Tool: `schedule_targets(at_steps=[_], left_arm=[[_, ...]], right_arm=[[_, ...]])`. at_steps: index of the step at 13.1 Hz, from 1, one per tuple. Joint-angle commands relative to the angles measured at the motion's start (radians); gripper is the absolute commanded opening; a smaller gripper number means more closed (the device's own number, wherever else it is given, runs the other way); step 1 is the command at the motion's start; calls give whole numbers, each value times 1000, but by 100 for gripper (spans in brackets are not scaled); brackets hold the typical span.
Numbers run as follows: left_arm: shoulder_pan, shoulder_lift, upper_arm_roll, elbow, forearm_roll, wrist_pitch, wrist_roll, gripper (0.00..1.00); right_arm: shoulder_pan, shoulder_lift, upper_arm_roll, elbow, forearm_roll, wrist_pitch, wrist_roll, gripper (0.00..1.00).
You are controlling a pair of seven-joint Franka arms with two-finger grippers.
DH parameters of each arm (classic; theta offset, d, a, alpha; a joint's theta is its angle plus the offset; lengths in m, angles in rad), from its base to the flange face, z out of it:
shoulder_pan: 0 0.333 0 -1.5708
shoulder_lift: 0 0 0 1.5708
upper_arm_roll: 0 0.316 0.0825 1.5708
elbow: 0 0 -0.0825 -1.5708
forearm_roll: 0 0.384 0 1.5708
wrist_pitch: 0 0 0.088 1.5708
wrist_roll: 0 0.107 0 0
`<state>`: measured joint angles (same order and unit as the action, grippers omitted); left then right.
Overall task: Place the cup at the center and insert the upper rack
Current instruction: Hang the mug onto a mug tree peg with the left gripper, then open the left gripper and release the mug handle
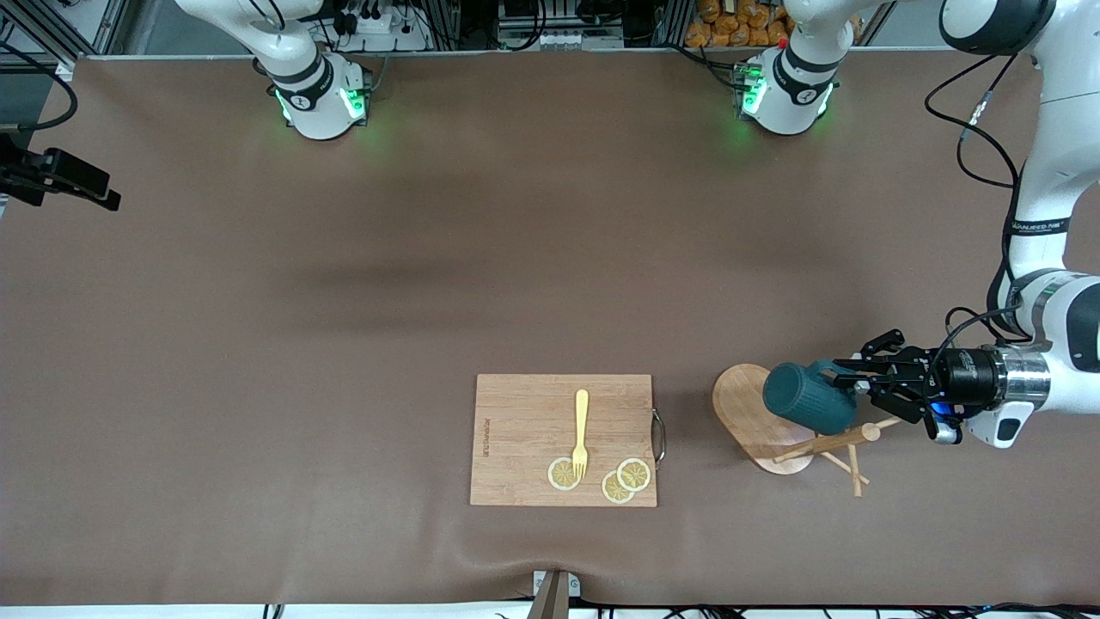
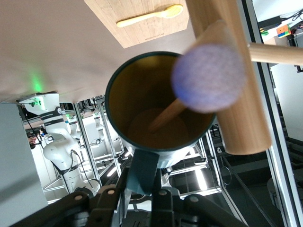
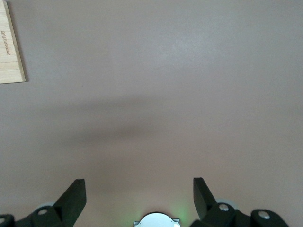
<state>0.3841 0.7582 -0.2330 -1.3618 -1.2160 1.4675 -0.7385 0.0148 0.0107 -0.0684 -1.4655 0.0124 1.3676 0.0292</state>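
The dark teal cup (image 1: 808, 397) lies tipped on its side in the air over the upper rack (image 1: 749, 414). My left gripper (image 1: 840, 379) is shut on its loop handle. The rack stands upright on the table near the left arm's end, with its pole and crossing pegs (image 1: 838, 444) under the cup. In the left wrist view I look into the cup (image 2: 137, 109). A thin peg (image 2: 166, 116) reaches into its mouth, beside the rack's pole (image 2: 239, 104). My left gripper (image 2: 142, 184) clamps the handle. My right gripper (image 3: 139, 194) hangs open over bare table, holding nothing.
A rectangular wooden cutting board (image 1: 524, 421) lies near the front edge, carrying a yellow fork (image 1: 582, 430) and three lemon slices (image 1: 563, 474). Its metal handle (image 1: 659, 437) faces the rack. A black gripper (image 1: 51, 176) juts in at the right arm's end.
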Motion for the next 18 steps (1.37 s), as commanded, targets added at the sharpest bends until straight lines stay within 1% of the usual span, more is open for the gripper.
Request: schedule_targets(at_steps=[1,8,10,11,12,13,14,15,16,18], left_arm=[[16,24,-6,18,-42,-27,8,0],[21,38,-6,20,-43,-32,28,1],[21,47,-6,20,-43,-32,39,4],[21,47,-6,20,-43,-32,39,7],[21,49,-6,20,-43,-32,41,8],[21,50,-6,20,-43,-32,41,12],[21,52,-6,20,-43,-32,41,37],[21,50,-6,20,-43,-32,44,83],[19,49,-6,20,-42,-32,62,100],[21,43,-6,21,-42,-32,83,100]], right_arm=[[-4,3,7,8,-3,-4,14,100],[-3,5,7,8,-2,-2,14,100],[-3,5,9,8,-2,-2,14,100],[-3,5,7,8,-2,-2,14,100],[-3,5,9,8,0,-1,14,100],[-3,5,9,8,0,-1,14,100],[-3,5,7,8,0,-1,14,100],[-3,5,9,8,0,-1,14,100],[-3,5,7,8,0,-1,14,100],[-3,5,9,8,0,-1,14,100]])
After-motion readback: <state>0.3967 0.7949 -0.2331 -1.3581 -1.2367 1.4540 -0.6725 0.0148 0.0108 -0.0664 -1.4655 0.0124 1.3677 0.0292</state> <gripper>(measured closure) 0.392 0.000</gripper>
